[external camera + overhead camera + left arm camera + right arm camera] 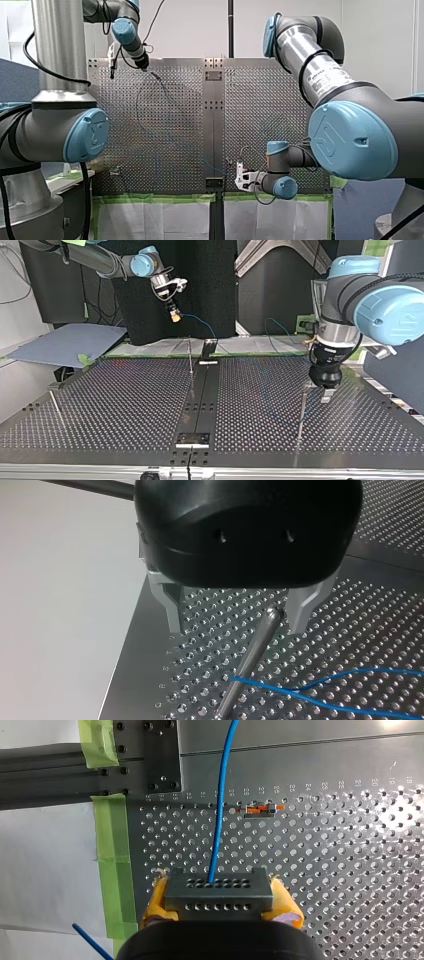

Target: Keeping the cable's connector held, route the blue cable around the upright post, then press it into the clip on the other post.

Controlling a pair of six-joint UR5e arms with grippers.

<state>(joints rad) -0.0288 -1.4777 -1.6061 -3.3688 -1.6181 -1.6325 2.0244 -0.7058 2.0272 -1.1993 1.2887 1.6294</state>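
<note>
Perforated table (125, 405): our right hand (220, 902) clamps the connector (218, 892) of the blue cable (220, 820). Our left hand (239, 612) hangs open over a post (250, 650) near the table's edge. Routing looks under way.

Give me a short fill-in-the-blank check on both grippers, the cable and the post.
1. My right gripper is shut on the grey ____.
2. The cable leading out of that block is ____.
3. My left gripper is ____, with one metal finger on each side of the post's top.
4. The right gripper's pads are ____.

Missing words: connector; blue; open; yellow.
</note>
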